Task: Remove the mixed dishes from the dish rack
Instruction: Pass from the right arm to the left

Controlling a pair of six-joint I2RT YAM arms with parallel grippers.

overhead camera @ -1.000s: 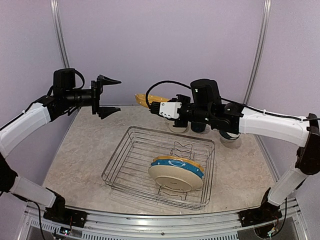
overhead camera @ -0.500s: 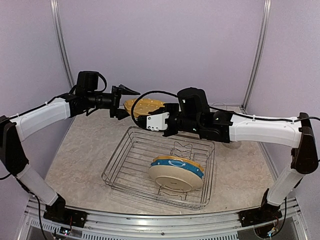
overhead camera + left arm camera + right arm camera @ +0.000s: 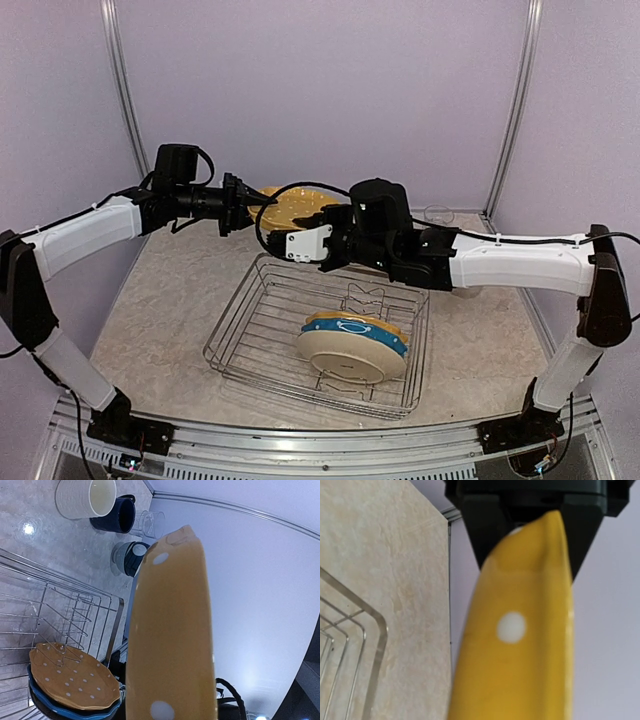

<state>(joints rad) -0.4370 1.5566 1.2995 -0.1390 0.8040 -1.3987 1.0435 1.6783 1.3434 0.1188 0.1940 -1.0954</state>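
Pinching the yellow plate (image 3: 292, 205) at opposite rims were the left pincer (image 3: 252, 200) and right pincer (image 3: 318, 224); only the left wrist view showed the cream mug (image 3: 75, 502).

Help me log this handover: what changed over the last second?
The left tool swung in toward the centre and closed on the free edge of the mustard yellow plate, which the right tool carried leftward and still grips. The dish rack and the stacked plates in it stayed put.

Table (image 3: 165, 300) marbled | holds: dish rack (image 3: 268, 322), cream mug (image 3: 82, 500), navy mug (image 3: 118, 516), tumbler (image 3: 150, 524), bowl (image 3: 127, 558)
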